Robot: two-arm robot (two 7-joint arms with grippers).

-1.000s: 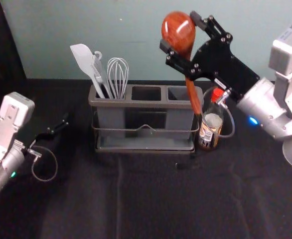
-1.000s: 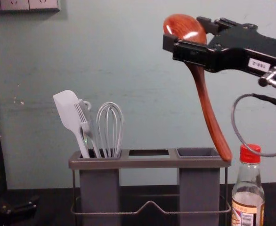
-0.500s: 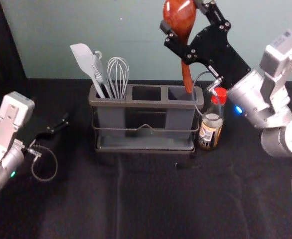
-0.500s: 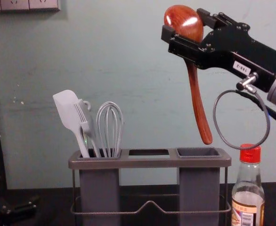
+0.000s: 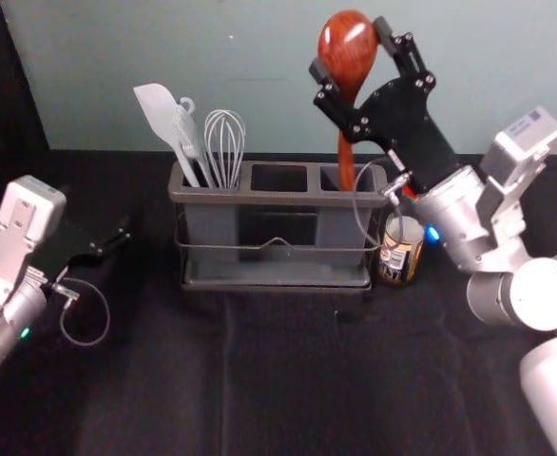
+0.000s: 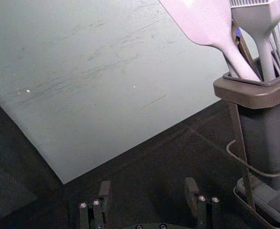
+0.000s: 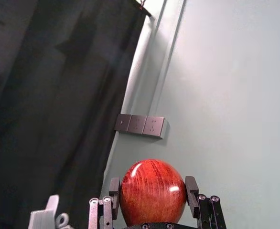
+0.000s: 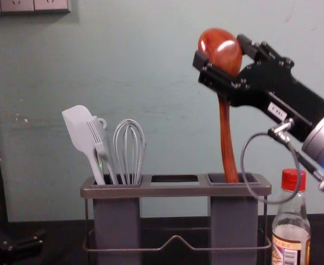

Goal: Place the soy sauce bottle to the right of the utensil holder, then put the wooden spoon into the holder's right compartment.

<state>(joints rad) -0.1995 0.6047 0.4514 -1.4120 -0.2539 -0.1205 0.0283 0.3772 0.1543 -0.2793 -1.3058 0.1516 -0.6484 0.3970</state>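
Up above the holder's right side, my right gripper (image 5: 358,59) is shut on the head of the wooden spoon (image 5: 347,47); the right wrist view has the right gripper (image 7: 152,191) with its fingers on either side of the spoon head (image 7: 152,193). In the chest view the spoon handle (image 8: 226,138) hangs nearly upright, its tip at the opening of the right compartment of the utensil holder (image 8: 176,190). The soy sauce bottle (image 8: 290,221) stands just right of the holder. My left gripper (image 5: 117,242) is parked at the left; in the left wrist view the left gripper (image 6: 149,193) is open.
A white spatula (image 8: 80,130), a brush and a whisk (image 8: 130,146) stand in the holder's left compartment. The right gripper's cable (image 8: 243,160) loops before the holder's right end, near the bottle. Behind the dark table (image 5: 288,380) is a pale wall.
The spoon has turned from slanted to nearly upright; after rising, it has come down so its tip meets the right compartment's opening. The right arm has swung with it, while the left arm stayed still.
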